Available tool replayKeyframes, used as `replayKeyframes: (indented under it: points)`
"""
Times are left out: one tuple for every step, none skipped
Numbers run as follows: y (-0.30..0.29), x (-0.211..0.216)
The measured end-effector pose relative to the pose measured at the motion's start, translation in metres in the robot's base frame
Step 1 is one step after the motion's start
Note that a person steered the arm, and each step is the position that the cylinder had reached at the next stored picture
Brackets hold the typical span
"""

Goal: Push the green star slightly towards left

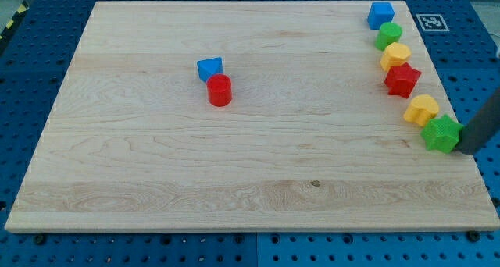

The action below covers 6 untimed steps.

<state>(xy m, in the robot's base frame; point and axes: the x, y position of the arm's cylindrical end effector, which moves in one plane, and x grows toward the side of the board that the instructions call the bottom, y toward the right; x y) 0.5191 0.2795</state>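
Note:
The green star [441,133] lies near the right edge of the wooden board [250,165], below a yellow block [422,109]. My dark rod comes in from the view's right edge. My tip [464,148] stands just right of the green star, touching or nearly touching its right side.
A column of blocks runs up the right side: a red star [402,80], a yellow block [395,55], a green block [389,35] and a blue block [380,15]. A blue triangle-like block [209,68] and a red cylinder [220,90] sit together at centre left.

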Motion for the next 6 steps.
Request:
replayKeyframes:
  points:
    - [-0.026,-0.002]
    - [-0.043,-0.003]
    - [-0.047,-0.005]
    - [-0.022,-0.005]
    - [0.002,-0.008]
    - [0.005,-0.033]
